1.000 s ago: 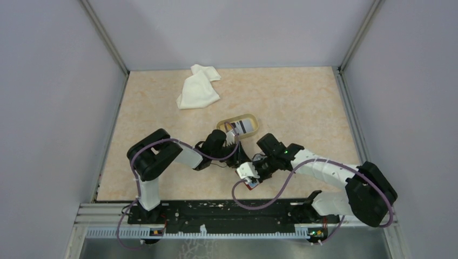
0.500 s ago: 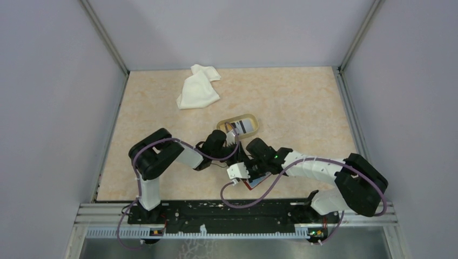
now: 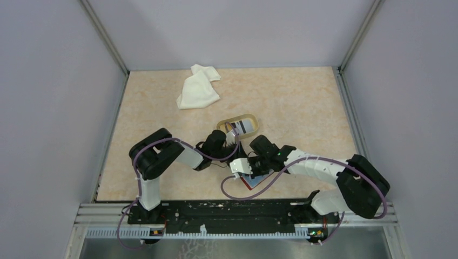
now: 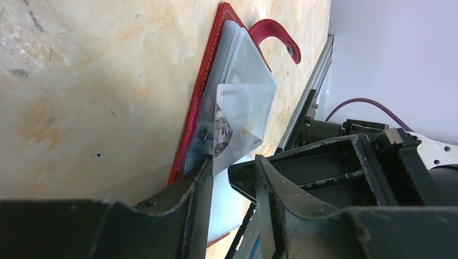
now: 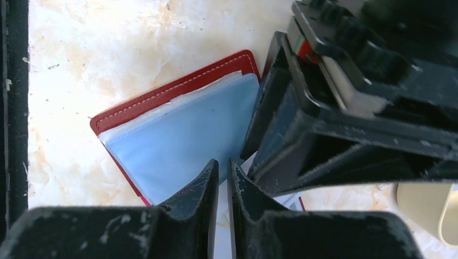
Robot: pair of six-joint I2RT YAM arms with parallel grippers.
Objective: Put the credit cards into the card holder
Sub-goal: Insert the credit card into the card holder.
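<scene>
Mid-insertion, six o'clock of the dish [image 3: 240, 115]: right gripper [image 5: 222, 167] pinches a white card [image 4: 240, 121] above the red card holder [image 5: 162, 108]; left gripper [image 4: 232, 162], fingers apart, pins it. Next, I'd guess, align the card's edge with a pocket.

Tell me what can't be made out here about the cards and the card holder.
Right wrist view: the right gripper has its jaws nearly together; they hide whether a card is pinched.
Top view: the card holder is mostly under both grippers; the cards in the dish are too small to count.
</scene>
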